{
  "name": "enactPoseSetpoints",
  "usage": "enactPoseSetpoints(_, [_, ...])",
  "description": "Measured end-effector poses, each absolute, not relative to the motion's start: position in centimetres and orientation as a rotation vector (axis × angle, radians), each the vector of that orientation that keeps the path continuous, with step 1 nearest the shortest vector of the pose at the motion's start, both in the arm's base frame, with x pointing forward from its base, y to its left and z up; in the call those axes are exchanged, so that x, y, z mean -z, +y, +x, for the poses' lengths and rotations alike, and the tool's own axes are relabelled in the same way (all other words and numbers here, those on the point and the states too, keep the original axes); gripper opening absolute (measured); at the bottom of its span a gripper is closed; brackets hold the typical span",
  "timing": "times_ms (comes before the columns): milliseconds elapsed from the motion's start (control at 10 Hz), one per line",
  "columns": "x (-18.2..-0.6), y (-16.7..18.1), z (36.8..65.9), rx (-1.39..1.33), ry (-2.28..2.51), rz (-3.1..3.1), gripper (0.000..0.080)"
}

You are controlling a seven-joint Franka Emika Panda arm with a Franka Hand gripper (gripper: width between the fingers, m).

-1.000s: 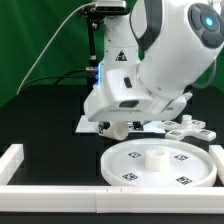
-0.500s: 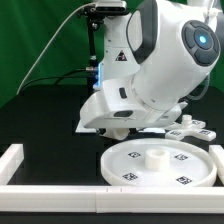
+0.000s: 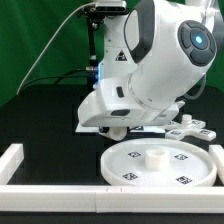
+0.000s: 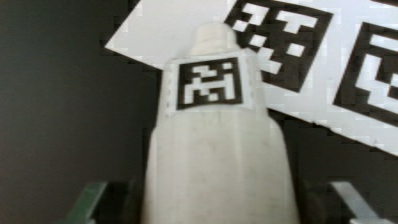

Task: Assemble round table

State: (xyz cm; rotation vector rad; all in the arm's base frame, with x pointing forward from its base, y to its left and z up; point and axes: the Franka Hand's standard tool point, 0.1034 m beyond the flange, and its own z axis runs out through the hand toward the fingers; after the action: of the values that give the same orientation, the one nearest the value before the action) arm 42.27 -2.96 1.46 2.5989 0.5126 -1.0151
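Observation:
In the wrist view the white cylinder leg (image 4: pixel 214 140) lies lengthwise between my fingers, with a black-and-white tag on its upper side. My gripper (image 4: pixel 217 207) is closed on the leg's near end. In the exterior view the gripper (image 3: pixel 118 127) is low over the table behind the large round disc (image 3: pixel 175 170), and the leg is mostly hidden under the hand. The disc lies flat with a short hub (image 3: pixel 155 156) at its centre. The cross-shaped foot (image 3: pixel 190 128) lies at the exterior view's right.
The marker board (image 4: pixel 320 50) lies under the far end of the leg and shows in the exterior view (image 3: pixel 88 126) beneath the arm. A white border rail (image 3: pixel 40 190) runs along the front and the exterior view's left. A camera stand (image 3: pixel 103 40) is behind the arm.
The arm's wrist has turned and the hand has sunk slightly toward the table. The disc and the foot have not moved.

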Motion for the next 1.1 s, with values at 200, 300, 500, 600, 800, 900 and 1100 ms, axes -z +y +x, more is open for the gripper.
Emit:
enactPoseSetpoints(200, [-1.9, -2.6, 42.7, 0.985, 0.513, 2.616, 0.0403])
enactPoseSetpoints(300, [-4.5, -1.3, 42.9, 1.056, 0.463, 2.615, 0.0403])
enactPoseSetpoints(500, [-8.7, -0.8, 46.5, 0.963, 0.381, 2.737, 0.0403])
enactPoseSetpoints(600, [-8.7, -2.0, 48.1, 0.83, 0.461, 2.801, 0.0403])
enactPoseSetpoints(800, [-8.1, -2.3, 47.3, 0.662, 0.56, 2.858, 0.0404])
enactPoseSetpoints(900, [-8.1, -2.1, 48.1, 0.565, 0.583, 2.881, 0.0404])
enactPoseSetpoints(1100, [-9.5, 0.8, 49.2, 0.445, 0.415, 3.031, 0.0406])
